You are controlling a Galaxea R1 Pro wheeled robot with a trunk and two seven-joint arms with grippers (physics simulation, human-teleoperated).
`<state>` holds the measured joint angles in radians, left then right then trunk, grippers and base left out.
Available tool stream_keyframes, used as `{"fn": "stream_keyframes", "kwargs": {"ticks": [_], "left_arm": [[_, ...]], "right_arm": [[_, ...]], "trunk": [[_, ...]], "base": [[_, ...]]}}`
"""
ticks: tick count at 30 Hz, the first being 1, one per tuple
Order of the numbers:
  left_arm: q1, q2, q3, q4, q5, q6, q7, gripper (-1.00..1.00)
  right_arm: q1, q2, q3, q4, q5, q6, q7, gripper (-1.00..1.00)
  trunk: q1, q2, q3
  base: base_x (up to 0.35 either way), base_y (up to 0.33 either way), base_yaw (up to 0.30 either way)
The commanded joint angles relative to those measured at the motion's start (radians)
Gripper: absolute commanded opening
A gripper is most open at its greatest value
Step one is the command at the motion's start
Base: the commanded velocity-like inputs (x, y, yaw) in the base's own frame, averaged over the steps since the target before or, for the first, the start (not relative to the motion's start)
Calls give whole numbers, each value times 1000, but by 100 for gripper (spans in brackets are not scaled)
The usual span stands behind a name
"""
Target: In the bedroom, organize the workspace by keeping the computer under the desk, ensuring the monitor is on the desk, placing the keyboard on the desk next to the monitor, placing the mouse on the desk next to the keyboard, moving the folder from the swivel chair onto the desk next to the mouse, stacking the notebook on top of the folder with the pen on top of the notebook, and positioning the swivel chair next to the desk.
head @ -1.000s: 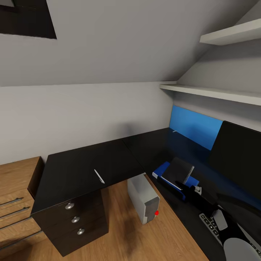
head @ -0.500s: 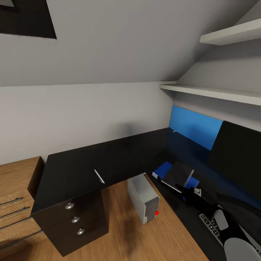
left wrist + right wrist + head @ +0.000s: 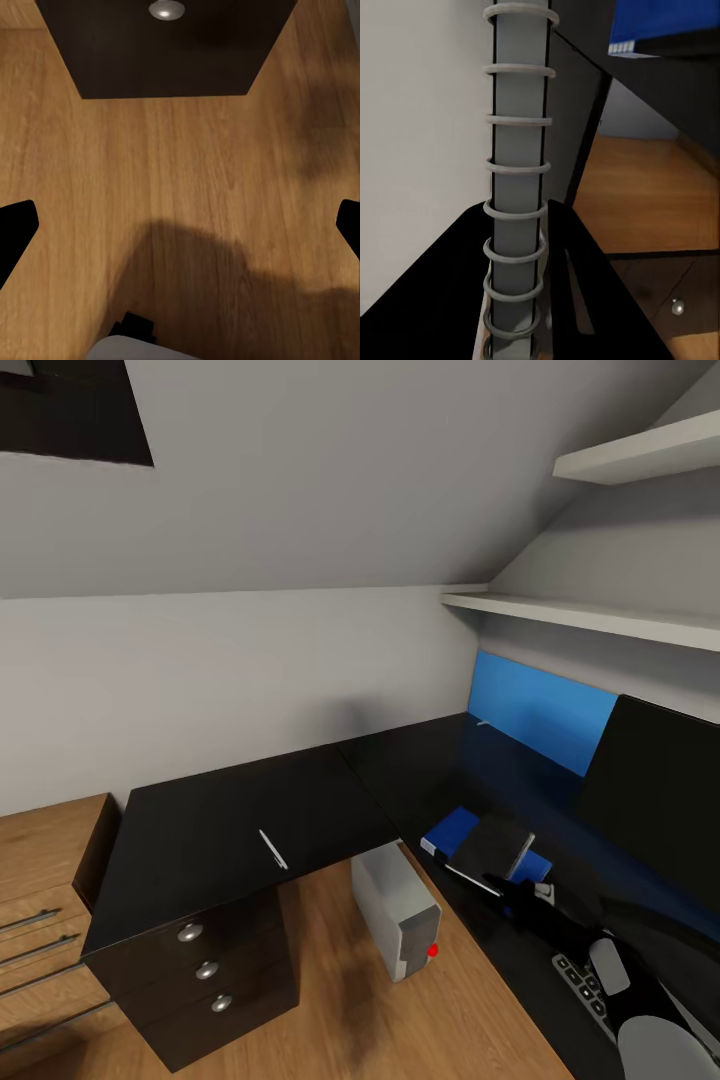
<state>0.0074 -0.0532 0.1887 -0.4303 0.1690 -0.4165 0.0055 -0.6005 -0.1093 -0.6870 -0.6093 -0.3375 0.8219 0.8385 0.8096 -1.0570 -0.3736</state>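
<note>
Head view: the notebook (image 3: 492, 847), dark-covered with a grey ring-bound spine (image 3: 516, 180), sits tilted above the blue folder (image 3: 455, 828) near the front edge of the desk (image 3: 250, 815). The right gripper (image 3: 522, 893) is clenched on the notebook's spine edge; the right wrist view shows the wire rings up close between dark fingers. A pen (image 3: 272, 848) lies alone on the desk's other wing, above the drawers (image 3: 205, 968). The computer (image 3: 394, 908) stands on the floor under the desk's inner corner. The monitor (image 3: 655, 790) and keyboard (image 3: 582, 980) are cut off by the picture's edge. The left gripper's (image 3: 180, 225) fingers hang spread wide over the wooden floor (image 3: 187, 187).
</note>
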Motion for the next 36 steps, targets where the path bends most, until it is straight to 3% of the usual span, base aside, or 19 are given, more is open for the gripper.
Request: {"fn": "stream_keyframes", "kwargs": {"ticks": [1, 20, 26, 36], "left_arm": [[0, 0, 1, -1, 4, -1, 1, 100], [0, 1, 2, 2, 6, -1, 0, 100], [0, 1, 2, 2, 6, -1, -1, 100], [0, 1, 3, 2, 6, -1, 0, 100]], "right_arm": [[-1, 0, -3, 0, 0, 5, 2, -100], [-1, 0, -17, 0, -8, 5, -10, -100], [-1, 1, -28, 0, -15, 4, -61, -100], [-1, 1, -37, 1, -23, 3, -87, -100]], "trunk": [[0, -1, -1], [0, -1, -1], [0, -1, -1], [0, -1, -1]], "base": [[228, 0, 0], [129, -22, 0], [52, -24, 0], [4, -2, 0]]}}
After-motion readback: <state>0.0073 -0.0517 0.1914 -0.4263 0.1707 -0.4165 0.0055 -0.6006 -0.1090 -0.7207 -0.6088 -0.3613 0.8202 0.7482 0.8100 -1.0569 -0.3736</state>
